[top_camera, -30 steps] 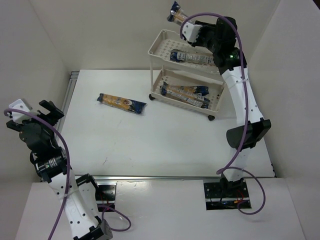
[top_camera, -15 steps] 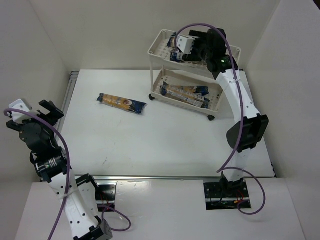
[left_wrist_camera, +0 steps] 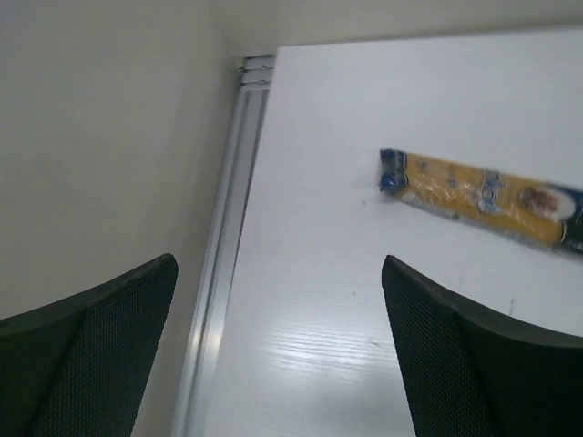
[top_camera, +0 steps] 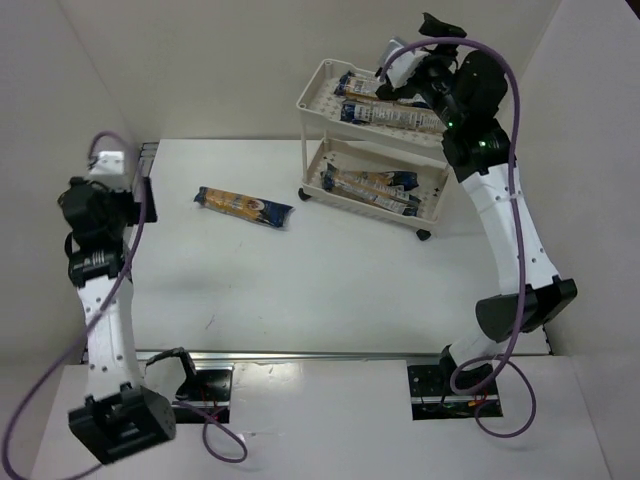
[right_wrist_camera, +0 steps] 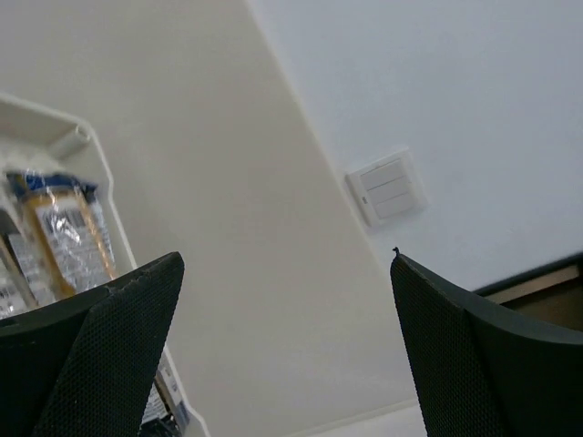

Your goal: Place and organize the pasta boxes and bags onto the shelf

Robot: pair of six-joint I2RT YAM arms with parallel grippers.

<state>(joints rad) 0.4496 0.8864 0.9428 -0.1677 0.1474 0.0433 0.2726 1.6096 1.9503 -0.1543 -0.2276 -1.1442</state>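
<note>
Right gripper [right_wrist_camera: 284, 258]: fingers spread wide, nothing between them. It is held high, just above the far right side of the shelf [top_camera: 320, 76], and its wrist camera looks up past the tray corner at a wall switch [right_wrist_camera: 387, 187]. Blue-ended packet tips lie in the tray at the left of that view.

Left gripper [left_wrist_camera: 278, 262]: fingers spread, empty. It hangs above the left edge of the table [top_camera: 300, 290], near the metal rail [left_wrist_camera: 228, 264]. It points across the white top toward the loose packet [left_wrist_camera: 483, 198], well apart from it.

Loose packet: flat on the table, left of the shelf and clear of it, angled slightly, with one blue end toward the left arm.

Shelf: upright at the far right of the table, on its wheels.
- Top tier holds two packets lying lengthwise, a far packet [top_camera: 357, 84] and a near packet [top_camera: 392, 114].
- Lower tier holds the lower packets [top_camera: 372, 184], lying along the tray and close together. They look like two, partly overlapped, but the exact count is hard to tell.
</note>
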